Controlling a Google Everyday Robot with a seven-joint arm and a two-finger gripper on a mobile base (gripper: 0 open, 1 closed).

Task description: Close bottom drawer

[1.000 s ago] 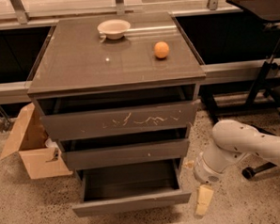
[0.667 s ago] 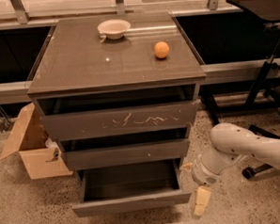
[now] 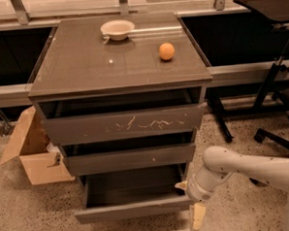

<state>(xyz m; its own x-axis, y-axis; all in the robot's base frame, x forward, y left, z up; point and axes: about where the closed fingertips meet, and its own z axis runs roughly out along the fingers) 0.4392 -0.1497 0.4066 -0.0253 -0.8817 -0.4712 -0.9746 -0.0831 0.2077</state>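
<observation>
The bottom drawer (image 3: 135, 208) is seen pulled well out at the foot of the cabinet (image 3: 83, 67), with the hand (image 3: 189, 205) held spread open and empty at its front's right end, so the whole push is judged left.

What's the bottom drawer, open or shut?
Open: the bottom drawer juts out, its dark interior showing. The gripper is beside its right front corner.

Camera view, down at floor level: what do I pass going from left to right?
Cardboard box → bottom drawer, pulled out → gripper, at the drawer's right front corner → the robot's white arm, reaching in from the right edge.
</observation>
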